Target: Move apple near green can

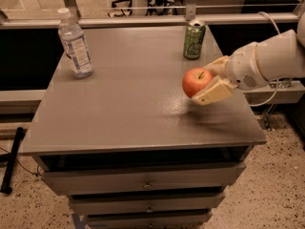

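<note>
Gripper (pixel 202 84) comes in from the right edge of the surface (pixel 128 99), with its two tan fingers (pixel 213 91) clamped on the apple (pixel 196 81), one above and behind it, one below and in front. The apple is red-orange with its stem up. It sits over the right side of the surface, roughly mid-depth, and looks lifted slightly clear of the top. Green can (pixel 194 41) stands upright near the back right corner, behind the apple and apart from it, not touching. Water bottle (pixel 75 44) stands upright near the back left corner, well apart from both. White arm (pixel 271 61) extends off past the right edge. Drawers (pixel 143 182) sit below the front edge.
</note>
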Controlling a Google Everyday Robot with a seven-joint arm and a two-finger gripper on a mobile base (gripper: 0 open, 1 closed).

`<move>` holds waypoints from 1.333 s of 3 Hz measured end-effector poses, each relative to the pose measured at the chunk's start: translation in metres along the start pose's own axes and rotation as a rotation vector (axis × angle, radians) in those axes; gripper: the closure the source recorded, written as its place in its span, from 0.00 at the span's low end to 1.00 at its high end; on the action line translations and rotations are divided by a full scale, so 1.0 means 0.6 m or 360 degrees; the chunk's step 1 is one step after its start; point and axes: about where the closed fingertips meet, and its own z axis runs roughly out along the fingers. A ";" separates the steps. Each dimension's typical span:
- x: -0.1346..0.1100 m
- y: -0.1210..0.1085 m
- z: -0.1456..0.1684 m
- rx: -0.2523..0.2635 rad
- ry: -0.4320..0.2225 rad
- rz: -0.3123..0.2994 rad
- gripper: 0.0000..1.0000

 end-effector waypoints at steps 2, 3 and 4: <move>0.002 -0.178 -0.004 0.0309 -0.0168 0.0025 1.00; 0.011 -0.245 0.002 0.0366 -0.0167 0.0066 1.00; 0.041 -0.296 0.019 0.0378 -0.0122 0.0153 1.00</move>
